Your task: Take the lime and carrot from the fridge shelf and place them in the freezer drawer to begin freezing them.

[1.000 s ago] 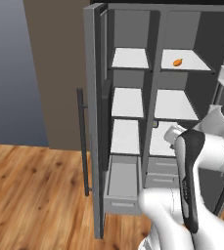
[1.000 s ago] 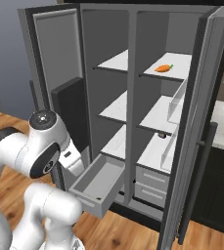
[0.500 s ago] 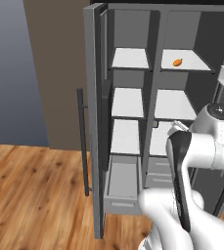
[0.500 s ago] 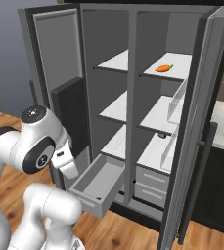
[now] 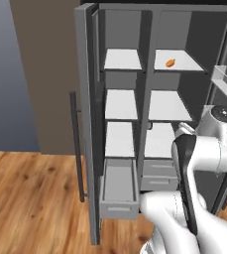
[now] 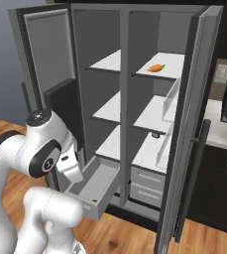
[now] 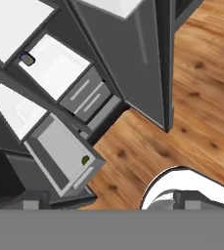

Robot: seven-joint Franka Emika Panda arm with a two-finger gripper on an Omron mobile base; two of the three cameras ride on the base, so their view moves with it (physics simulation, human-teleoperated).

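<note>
lime in the drawer, carrot on the shelf

the fridge (image 5: 149, 99) stands open. its freezer drawer (image 5: 119, 186), a long deep grey box, is pulled out at the fridge's foot; the dark green lime (image 7: 85, 159) lies inside near the front. the orange carrot (image 6: 156, 67) lies on the fridge shelf (image 6: 159, 67) at the fridge's upper right. the gripper's jaws are wide apart, holding nothing, well apart from both.
</note>
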